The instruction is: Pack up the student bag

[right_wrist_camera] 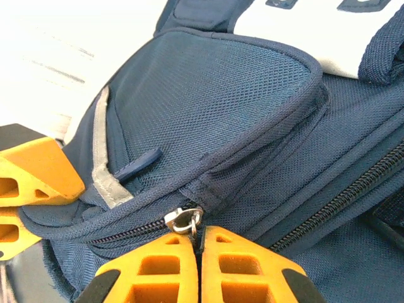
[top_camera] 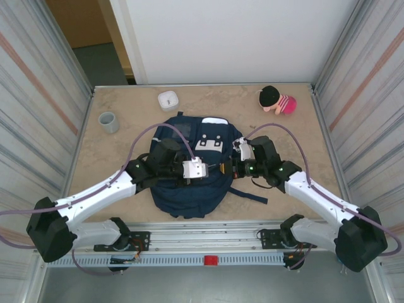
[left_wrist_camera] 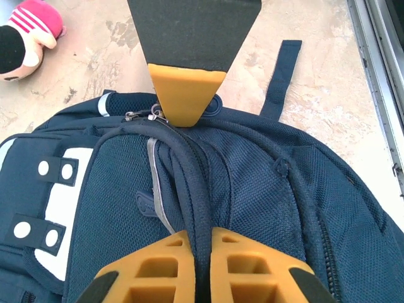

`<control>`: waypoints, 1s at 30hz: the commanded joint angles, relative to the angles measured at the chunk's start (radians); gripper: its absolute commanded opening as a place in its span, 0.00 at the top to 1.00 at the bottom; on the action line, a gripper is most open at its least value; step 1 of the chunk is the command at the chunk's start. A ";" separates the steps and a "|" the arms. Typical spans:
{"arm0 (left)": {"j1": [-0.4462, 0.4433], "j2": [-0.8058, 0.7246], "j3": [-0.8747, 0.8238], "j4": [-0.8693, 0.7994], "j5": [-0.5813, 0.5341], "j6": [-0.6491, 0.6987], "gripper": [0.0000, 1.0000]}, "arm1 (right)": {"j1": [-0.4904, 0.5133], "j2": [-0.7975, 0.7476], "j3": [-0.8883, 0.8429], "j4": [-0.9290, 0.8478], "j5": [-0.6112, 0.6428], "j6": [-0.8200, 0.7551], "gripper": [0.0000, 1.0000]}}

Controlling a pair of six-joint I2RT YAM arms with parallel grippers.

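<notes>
Zipper-pull tab of student bag (right_wrist_camera: 221, 95) hidden inside right gripper (right_wrist_camera: 201, 241); plush toy (left_wrist_camera: 35, 25) half off-frame

Tan table (top_camera: 303, 126): student bag (top_camera: 189, 197) centre; grey cup (top_camera: 108, 122), white box (top_camera: 168, 100), plush doll (top_camera: 276, 100).

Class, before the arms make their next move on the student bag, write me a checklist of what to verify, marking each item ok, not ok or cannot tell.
1. Left fingers shut on a fabric ridge of the student bag: ok.
2. Right fingers shut on the zipper pull: ok.
3. Zipper opened: not ok, the teeth beside the pull are closed.
4. Bag lying flat on the table: ok.
5. Plush toy, grey cup and white container apart from the bag: ok.
6. Room inside the bag for packing: cannot tell.
</notes>
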 commanded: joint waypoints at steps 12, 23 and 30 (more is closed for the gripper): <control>0.015 -0.102 -0.033 -0.118 0.014 0.003 0.96 | -0.142 0.032 0.016 -0.132 0.200 -0.078 1.00; -0.001 -0.070 -0.052 -0.111 0.001 0.009 0.65 | -0.050 -0.041 -0.043 -0.136 0.058 -0.182 1.00; -0.126 0.019 0.004 -0.040 -0.067 -0.124 0.39 | 0.010 -0.097 -0.049 -0.106 0.036 -0.182 1.00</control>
